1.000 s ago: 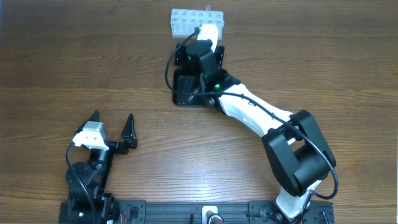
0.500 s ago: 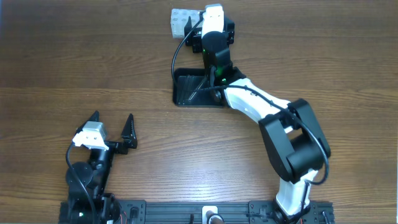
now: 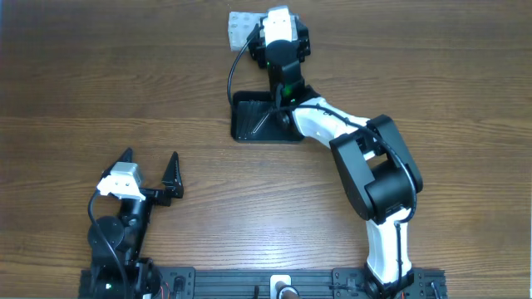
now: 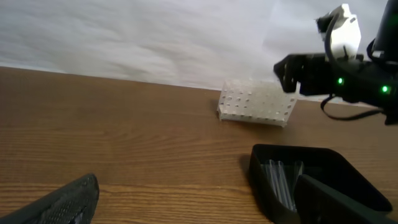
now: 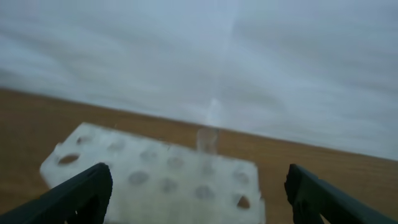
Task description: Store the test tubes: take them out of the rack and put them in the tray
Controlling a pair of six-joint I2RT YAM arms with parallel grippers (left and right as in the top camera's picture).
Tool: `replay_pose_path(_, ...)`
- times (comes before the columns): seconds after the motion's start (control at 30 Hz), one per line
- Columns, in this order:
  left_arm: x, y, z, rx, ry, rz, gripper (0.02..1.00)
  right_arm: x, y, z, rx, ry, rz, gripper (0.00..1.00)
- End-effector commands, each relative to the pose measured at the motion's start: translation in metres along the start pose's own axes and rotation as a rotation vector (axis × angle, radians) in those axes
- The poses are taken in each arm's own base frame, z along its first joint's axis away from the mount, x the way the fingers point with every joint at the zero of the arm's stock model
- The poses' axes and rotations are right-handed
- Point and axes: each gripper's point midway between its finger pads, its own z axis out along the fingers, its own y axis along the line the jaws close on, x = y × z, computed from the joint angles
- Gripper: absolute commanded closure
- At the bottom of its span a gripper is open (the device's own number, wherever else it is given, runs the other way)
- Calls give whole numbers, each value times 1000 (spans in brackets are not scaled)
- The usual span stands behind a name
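A white test tube rack (image 3: 240, 28) stands at the table's far edge, partly covered by my right arm's wrist (image 3: 283, 40). In the right wrist view the rack (image 5: 155, 179) lies just below and ahead of my right gripper (image 5: 199, 198), whose fingers (image 5: 69, 195) are spread open and empty. One clear tube (image 5: 207, 135) stands upright in the rack's back row. The black tray (image 3: 251, 118) sits just in front of the rack, and in the left wrist view clear tubes (image 4: 283, 182) lie in it. My left gripper (image 3: 150, 169) rests open near the table's front left.
Bare wooden tabletop (image 3: 108, 75) spreads to the left of the rack and between the two arms. A pale wall (image 4: 137, 37) rises behind the table's far edge.
My right arm has swung from over the tray to the rack at the far edge, its gripper now above the rack. The left arm has stayed put.
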Motion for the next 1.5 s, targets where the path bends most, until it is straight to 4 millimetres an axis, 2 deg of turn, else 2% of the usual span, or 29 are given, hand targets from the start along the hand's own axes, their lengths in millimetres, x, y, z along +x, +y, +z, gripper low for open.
replay_pose_path(0.03, 1, 0, 0, 4, 1, -7, 18, -9, -13, 13, 44, -26, 33, 134)
replay_pose_path(0.33, 1, 0, 0, 4, 1, -7, 18, -10, -15, 29, 57, -39, 44, 207)
replay_pose_path(0.57, 1, 0, 0, 4, 1, -7, 23, -12, -19, 43, 113, -47, 59, 174)
replay_pose_path(0.8, 1, 0, 0, 4, 1, -7, 20, -6, -18, 55, 138, -25, 100, 187)
replay_pose_path(0.87, 1, 0, 0, 4, 1, -7, 18, -6, -18, 55, 139, -31, 103, 211)
replay_pose_path(1.1, 1, 0, 0, 4, 1, -7, 18, -4, -23, 55, 168, -34, 174, 202)
replay_pose_path(1.3, 1, 0, 0, 4, 1, -7, 18, -3, -27, 54, 198, -36, 210, 255)
replay_pose_path(1.5, 1, 0, 0, 4, 1, -7, 18, 1, -22, 53, 192, -19, 202, 231)
